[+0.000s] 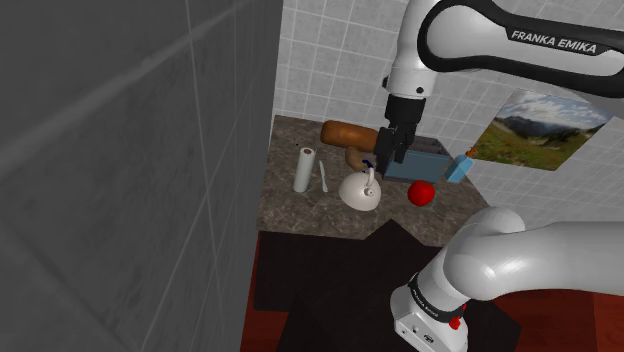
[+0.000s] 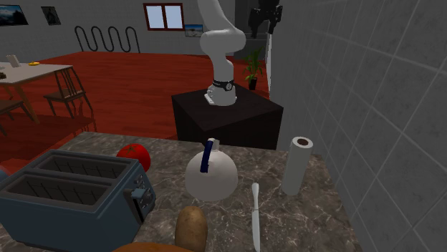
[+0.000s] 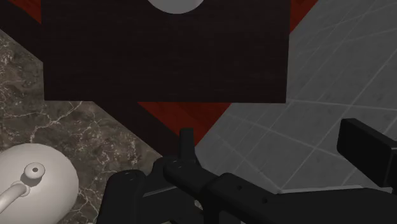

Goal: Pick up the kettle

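approach step: white kettle (image 1: 359, 190) untouched, upright on the marbled worktop (image 1: 290, 215), at seven o'clock from the claw (image 1: 392, 158) in the shoulder view. claw spread, empty, up high. next call, i reckon: shift over, drop onto the blue handle (image 2: 206, 157), squeeze. grey tiled wall (image 1: 120, 150) alongside, red floor (image 2: 129, 86) beyond.
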Controlling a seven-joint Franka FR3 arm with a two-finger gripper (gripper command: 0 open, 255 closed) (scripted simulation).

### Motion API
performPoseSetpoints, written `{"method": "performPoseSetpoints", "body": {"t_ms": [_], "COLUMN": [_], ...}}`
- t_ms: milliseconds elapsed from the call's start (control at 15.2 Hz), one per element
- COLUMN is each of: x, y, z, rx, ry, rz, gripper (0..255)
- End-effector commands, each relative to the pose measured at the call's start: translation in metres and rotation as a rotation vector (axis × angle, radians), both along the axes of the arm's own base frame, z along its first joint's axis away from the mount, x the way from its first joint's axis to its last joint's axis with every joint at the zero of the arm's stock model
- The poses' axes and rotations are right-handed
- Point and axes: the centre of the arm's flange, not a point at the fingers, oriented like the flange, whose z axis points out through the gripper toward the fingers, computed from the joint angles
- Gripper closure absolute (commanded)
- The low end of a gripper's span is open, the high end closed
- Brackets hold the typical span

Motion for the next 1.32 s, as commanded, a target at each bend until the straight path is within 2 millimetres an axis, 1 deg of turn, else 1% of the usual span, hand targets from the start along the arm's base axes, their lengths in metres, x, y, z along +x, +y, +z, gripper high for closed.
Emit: {"method": "performPoseSetpoints", "body": {"t_ms": [0, 330, 660, 990, 1254], "x": [0.000, 0.036, 0.068, 0.095, 0.112], "y": [0.000, -0.036, -0.077, -0.121, -0.159], "z": [0.000, -0.042, -0.084, -0.126, -0.159], "rx": [0.000, -0.015, -0.029, -0.044, -0.056], "ry": [0.000, 0.003, 0.007, 0.010, 0.013], "rz": [0.000, -0.114, -0.229, -0.343, -0.435], "gripper": [0, 0, 0, 0, 0]}}
